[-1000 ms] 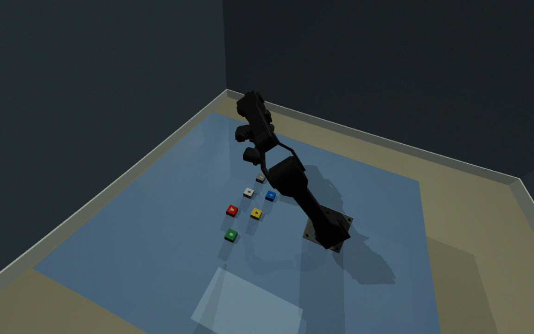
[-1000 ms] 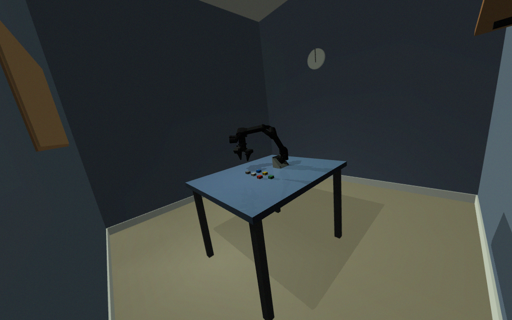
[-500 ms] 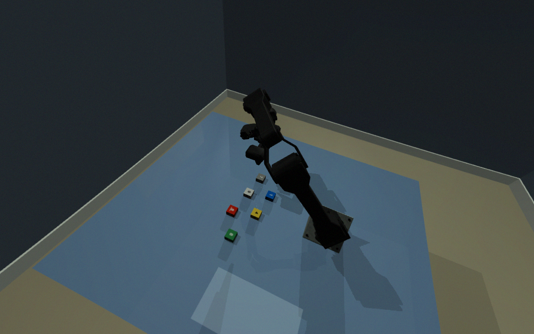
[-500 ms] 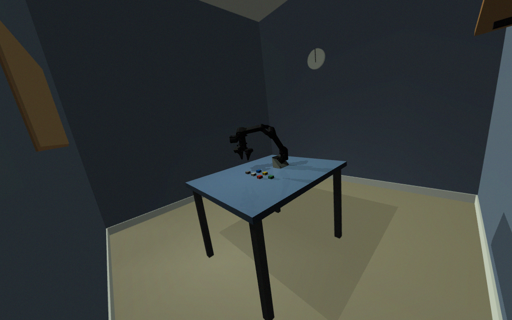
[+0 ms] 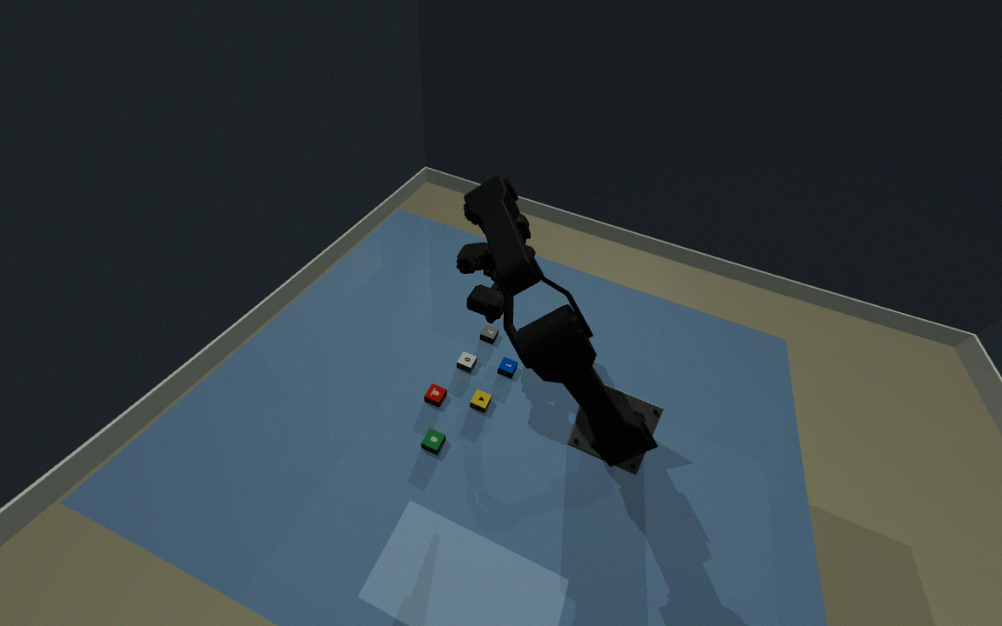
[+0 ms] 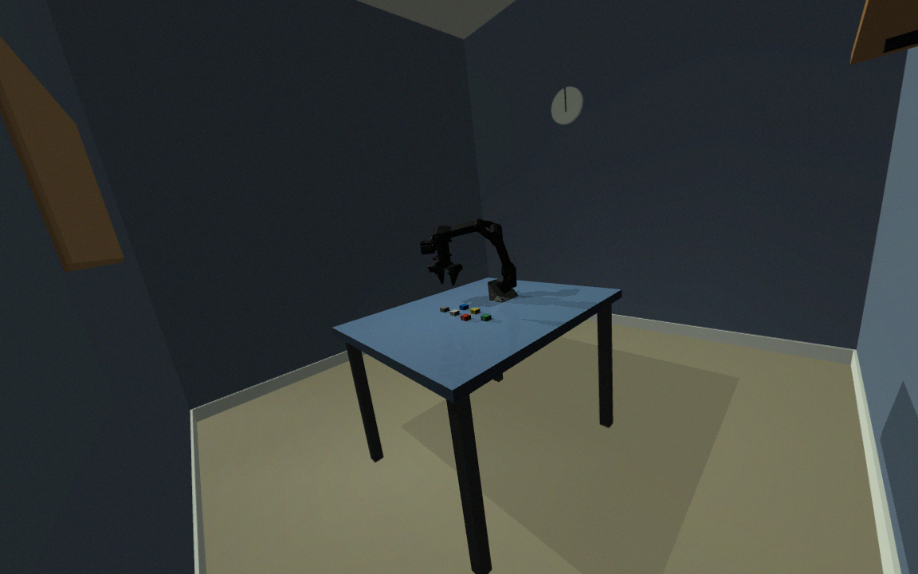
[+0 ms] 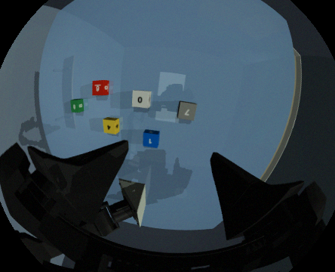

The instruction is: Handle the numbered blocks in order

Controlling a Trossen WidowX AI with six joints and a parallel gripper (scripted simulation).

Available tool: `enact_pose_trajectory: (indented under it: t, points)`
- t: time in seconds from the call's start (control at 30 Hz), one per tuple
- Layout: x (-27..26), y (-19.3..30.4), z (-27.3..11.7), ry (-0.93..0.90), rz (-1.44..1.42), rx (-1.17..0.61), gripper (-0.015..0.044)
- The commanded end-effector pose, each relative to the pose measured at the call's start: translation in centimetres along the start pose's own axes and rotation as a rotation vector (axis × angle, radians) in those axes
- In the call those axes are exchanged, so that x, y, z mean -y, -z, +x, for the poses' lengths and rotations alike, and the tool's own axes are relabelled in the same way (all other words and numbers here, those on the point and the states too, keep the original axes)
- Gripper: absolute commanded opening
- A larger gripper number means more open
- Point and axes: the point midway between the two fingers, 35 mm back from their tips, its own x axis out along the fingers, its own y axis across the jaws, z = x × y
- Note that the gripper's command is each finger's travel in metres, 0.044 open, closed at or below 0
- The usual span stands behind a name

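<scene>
My gripper (image 6: 448, 283) (image 7: 170, 151) is open and empty, high above the table with its fingers pointing down. In the wrist view, the blue block (image 5: 508, 365) (image 6: 464, 306) (image 7: 151, 139), digit 1, shows between and beyond the fingertips. The white block (image 5: 466, 361) (image 7: 141, 99) shows 0, the yellow block (image 5: 480, 400) (image 7: 111, 125) 4, the grey block (image 5: 489, 334) (image 7: 187, 110) 7, the green block (image 5: 433, 440) (image 7: 77, 106) 8. The red block (image 5: 435, 395) (image 7: 100, 88) shows a 6 or 9; I cannot tell which. All six sit apart on the table.
The blue table (image 5: 317, 373) (image 6: 405, 342) carries the blocks. The arm's base plate (image 5: 649, 409) (image 6: 496, 291) stands right of the blocks in the top view. The arm arches over from it to the gripper. A wall clock (image 6: 566, 104) hangs away from the table.
</scene>
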Motion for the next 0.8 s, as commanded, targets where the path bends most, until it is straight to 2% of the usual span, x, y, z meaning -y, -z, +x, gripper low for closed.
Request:
enact_pose_trajectory:
  t: [0.0, 0.17, 0.77]
  points:
    - [-2.1, 2.5, 0.2, -0.001, -0.002, -0.007, 0.0400]
    - [-4.5, 5.2, 0.6, -0.003, -0.001, -0.008, 0.0400]
    - [-4.5, 5.2, 0.6, -0.003, -0.001, -0.008, 0.0400]
